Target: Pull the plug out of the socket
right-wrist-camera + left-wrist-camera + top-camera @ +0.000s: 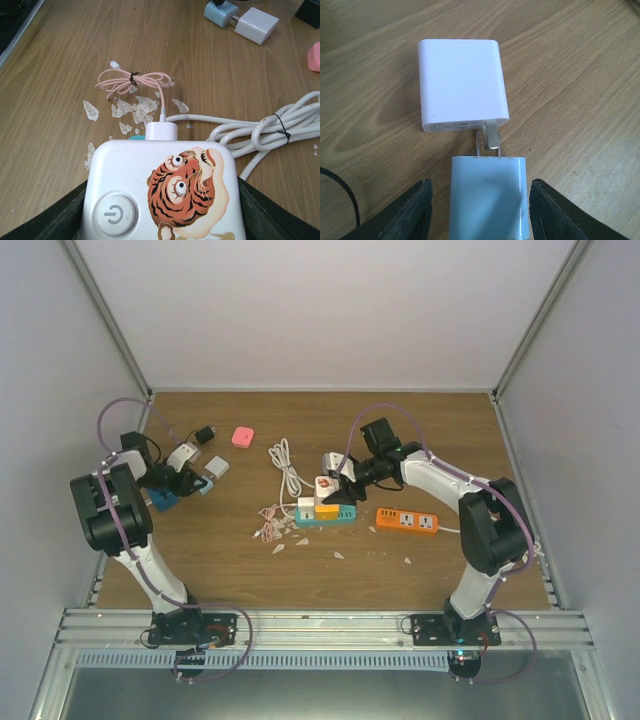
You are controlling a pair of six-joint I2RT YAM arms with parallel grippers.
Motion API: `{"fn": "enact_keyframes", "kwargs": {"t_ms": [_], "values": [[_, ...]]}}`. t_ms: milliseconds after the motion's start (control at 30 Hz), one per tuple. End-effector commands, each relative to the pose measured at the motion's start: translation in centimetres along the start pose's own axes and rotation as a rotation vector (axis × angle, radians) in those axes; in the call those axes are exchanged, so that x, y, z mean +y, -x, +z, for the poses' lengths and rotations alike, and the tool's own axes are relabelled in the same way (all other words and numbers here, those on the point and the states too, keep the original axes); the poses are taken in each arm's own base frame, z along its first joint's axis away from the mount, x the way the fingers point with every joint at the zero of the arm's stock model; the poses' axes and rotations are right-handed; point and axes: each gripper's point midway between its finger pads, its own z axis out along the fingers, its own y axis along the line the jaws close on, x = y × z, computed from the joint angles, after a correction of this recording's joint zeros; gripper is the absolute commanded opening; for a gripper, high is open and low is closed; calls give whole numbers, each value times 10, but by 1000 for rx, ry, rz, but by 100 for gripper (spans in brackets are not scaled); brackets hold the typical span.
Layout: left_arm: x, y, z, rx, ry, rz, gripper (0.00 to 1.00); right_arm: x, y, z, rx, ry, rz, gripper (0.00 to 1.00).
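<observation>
A white plug with a tiger print and a power button sits between my right gripper's dark fingers, which press on both its sides. In the top view this tiger plug stands over a yellow-orange block on the teal socket strip, with my right gripper at it. I cannot tell whether its pins are still seated. My left gripper is open, its fingers either side of a light-blue adapter on the table without touching it. A white adapter lies just beyond.
A small white charger with a pink cable sits on the teal strip. A coiled white cord, an orange socket strip, a pink block, a black adapter and pale flakes lie on the wooden table.
</observation>
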Motion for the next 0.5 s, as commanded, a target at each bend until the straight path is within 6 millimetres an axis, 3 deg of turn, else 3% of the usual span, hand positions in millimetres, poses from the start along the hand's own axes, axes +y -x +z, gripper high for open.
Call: {"fn": "enact_keyframes", "kwargs": {"t_ms": [0, 233, 467], "values": [[2, 29, -22, -56, 69, 107, 55, 4, -29, 2, 86, 14, 69, 1], [-60, 62, -26, -139, 5, 301, 63, 5, -27, 1, 78, 12, 61, 1], [-157, 97, -11, -225, -181, 471, 68, 7, -27, 1, 72, 16, 54, 6]]}}
